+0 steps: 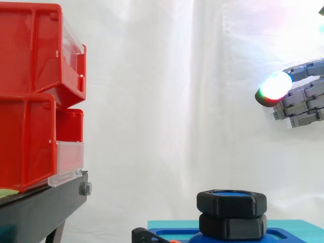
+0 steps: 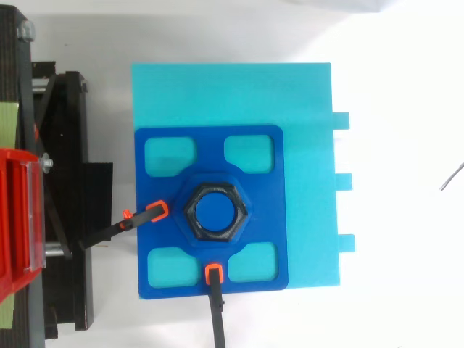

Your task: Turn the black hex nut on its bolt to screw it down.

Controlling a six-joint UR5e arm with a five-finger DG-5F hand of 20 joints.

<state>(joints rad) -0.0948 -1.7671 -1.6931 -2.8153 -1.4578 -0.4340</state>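
The black hex nut [image 1: 231,203] [image 2: 193,220] sits at the top of a blue bolt [image 2: 216,211], above a second black hex piece [image 1: 233,227]. The bolt rises from a blue plate [image 2: 261,210] with several cut-outs, which lies on a cyan block [image 2: 232,94]. My hand [image 1: 304,104] hangs at the right edge of the side view, high above the nut and off to its right. Its fingers are loosely bent and hold nothing, and one pad [image 1: 276,86] glows white. A wide gap separates the hand from the nut.
Red bins [image 1: 30,101] stand stacked on a black stand [image 1: 45,207] at the left. Two orange-tipped black clamps [image 2: 156,212] [image 2: 214,274] grip the blue plate's left and front edges. Small tabs [image 2: 341,119] stick out of the cyan block's right side.
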